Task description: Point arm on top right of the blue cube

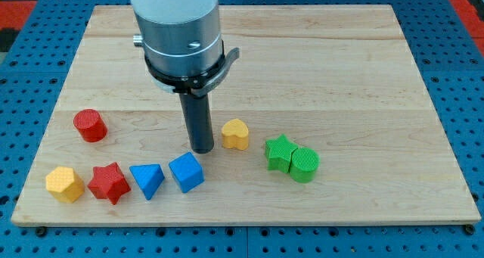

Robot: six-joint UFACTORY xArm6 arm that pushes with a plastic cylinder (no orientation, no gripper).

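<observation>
The blue cube sits on the wooden board near the view's bottom, left of centre. My tip is the lower end of the dark rod, just above and to the right of the blue cube, close to its upper right corner. I cannot tell whether it touches the cube. The yellow heart block lies just to the tip's right.
A blue triangular block, a red star and a yellow hexagon block line up left of the cube. A red cylinder is at the left. A green star and green cylinder touch at the right.
</observation>
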